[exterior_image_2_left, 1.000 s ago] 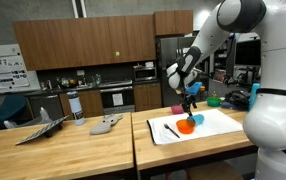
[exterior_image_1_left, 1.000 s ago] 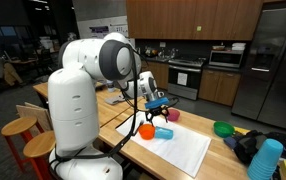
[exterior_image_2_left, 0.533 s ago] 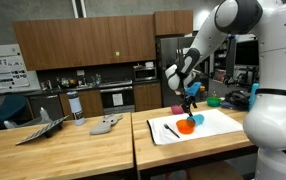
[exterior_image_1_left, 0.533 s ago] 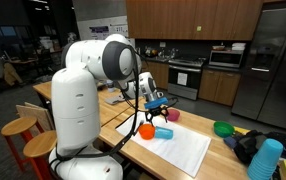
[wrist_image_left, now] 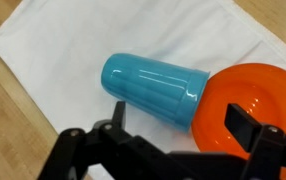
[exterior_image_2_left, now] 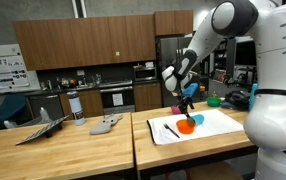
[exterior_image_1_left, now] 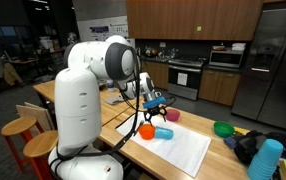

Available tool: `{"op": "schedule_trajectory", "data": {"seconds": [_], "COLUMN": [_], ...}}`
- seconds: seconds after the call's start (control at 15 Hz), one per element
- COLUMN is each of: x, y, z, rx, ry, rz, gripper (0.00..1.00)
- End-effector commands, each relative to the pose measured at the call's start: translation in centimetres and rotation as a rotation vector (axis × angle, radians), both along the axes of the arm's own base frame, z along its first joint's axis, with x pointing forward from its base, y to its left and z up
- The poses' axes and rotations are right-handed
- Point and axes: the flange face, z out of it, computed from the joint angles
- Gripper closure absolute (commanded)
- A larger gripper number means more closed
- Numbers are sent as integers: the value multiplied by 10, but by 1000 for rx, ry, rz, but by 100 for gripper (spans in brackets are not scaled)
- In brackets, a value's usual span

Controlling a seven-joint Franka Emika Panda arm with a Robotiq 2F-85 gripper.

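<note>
My gripper (wrist_image_left: 179, 130) is open and empty. It hangs above a blue cup (wrist_image_left: 155, 84) that lies on its side on a white cloth (wrist_image_left: 73, 50). The cup's mouth rests against an orange bowl (wrist_image_left: 251, 95). In both exterior views the gripper (exterior_image_1_left: 155, 106) (exterior_image_2_left: 186, 103) hovers a little above the orange bowl (exterior_image_1_left: 146, 130) (exterior_image_2_left: 186, 126) and the blue cup (exterior_image_1_left: 163, 133) on the white cloth (exterior_image_1_left: 183, 150) (exterior_image_2_left: 208, 124).
A pink bowl (exterior_image_1_left: 172, 115) sits behind the cloth. A green bowl (exterior_image_1_left: 224, 128), a stack of blue cups (exterior_image_1_left: 266, 158) and a dark bag (exterior_image_1_left: 245, 146) stand at the table's far end. A dark marker (exterior_image_2_left: 170, 129) lies on the cloth. Wooden stools (exterior_image_1_left: 18, 127) stand beside the table.
The arm has shifted slightly, with the gripper drifting a little over the bowl and cup. The objects have not moved.
</note>
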Motion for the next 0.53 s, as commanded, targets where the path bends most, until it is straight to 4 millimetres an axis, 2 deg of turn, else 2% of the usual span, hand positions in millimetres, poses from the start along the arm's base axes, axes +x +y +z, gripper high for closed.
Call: {"op": "schedule_trajectory", "data": {"seconds": [0.0, 0.47], "x": [5, 6], "y": [2, 1], "z": [1, -11], "rx": [-56, -89], "ry": [-2, 29], "rz": [-1, -2], "gripper": [0, 0]}}
